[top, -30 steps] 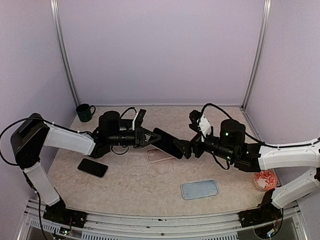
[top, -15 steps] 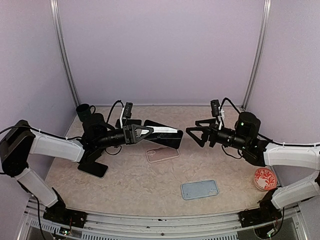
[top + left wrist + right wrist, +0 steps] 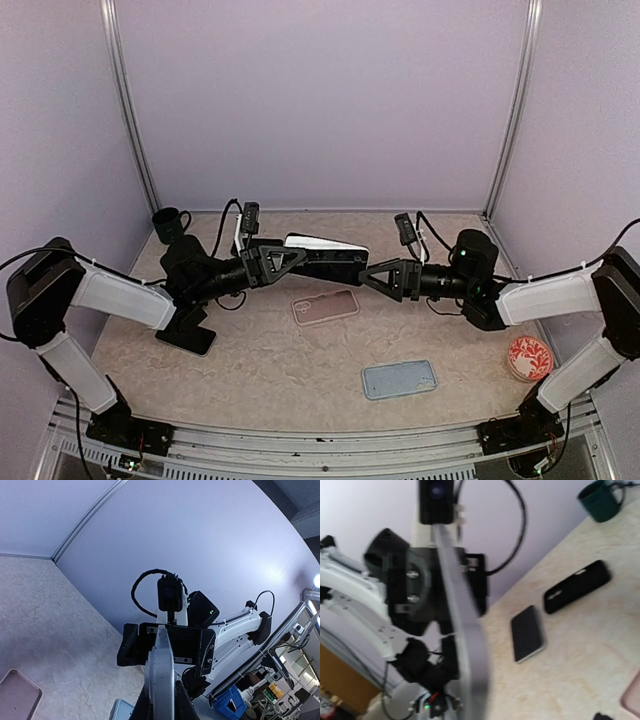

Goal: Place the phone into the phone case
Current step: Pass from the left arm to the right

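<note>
A phone (image 3: pixel 325 257) with a dark screen and silver edge hangs level above the table, and my left gripper (image 3: pixel 283 260) is shut on its left end. In the left wrist view the phone (image 3: pixel 163 672) shows edge-on between the fingers of the left gripper (image 3: pixel 162 704). My right gripper (image 3: pixel 385 277) is open, its jaws on either side of the phone's right end. Below the phone a pink phone case (image 3: pixel 325 306) lies flat on the table. The right wrist view shows the phone (image 3: pixel 462 630) edge-on and blurred.
A blue-grey case (image 3: pixel 400 379) lies near the front. A second dark phone (image 3: pixel 186 336) lies at the left, and a black case (image 3: pixel 577 586) beside it. A dark green mug (image 3: pixel 170 225) stands back left. A red patterned dish (image 3: pixel 529 358) sits at the right.
The left arm raised the held phone a little above the pink case and levelled it. The right gripper drew back, then came in left again, and its open jaws now straddle the phone's right end.
</note>
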### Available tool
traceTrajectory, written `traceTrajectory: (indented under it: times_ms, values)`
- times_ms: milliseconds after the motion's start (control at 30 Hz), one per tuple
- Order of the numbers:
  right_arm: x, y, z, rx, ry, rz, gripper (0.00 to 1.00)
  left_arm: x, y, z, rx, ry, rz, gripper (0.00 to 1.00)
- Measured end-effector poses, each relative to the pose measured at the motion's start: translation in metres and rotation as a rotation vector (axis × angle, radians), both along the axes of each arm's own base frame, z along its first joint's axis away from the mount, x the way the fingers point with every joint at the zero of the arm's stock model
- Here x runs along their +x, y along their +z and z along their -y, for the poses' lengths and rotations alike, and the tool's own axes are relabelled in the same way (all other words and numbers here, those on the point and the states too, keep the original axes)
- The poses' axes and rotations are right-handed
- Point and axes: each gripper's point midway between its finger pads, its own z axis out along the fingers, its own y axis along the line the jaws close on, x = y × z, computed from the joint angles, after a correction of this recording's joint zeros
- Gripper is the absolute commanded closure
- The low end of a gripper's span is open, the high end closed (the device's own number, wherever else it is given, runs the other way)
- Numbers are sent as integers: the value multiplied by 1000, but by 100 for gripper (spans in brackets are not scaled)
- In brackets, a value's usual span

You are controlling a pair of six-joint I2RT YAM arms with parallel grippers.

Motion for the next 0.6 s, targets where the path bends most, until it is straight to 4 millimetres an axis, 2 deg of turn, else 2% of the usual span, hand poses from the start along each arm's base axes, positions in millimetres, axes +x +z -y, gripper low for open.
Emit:
traceTrajectory:
  times_ms: [267,600]
  values:
    - [-3,11,-6,84,67,-51,6,3,-12,5,-6,-4,-20,100]
    - [-3,13,-10,149,102,-120,8,5,-27,15,-13,-25,-44,100]
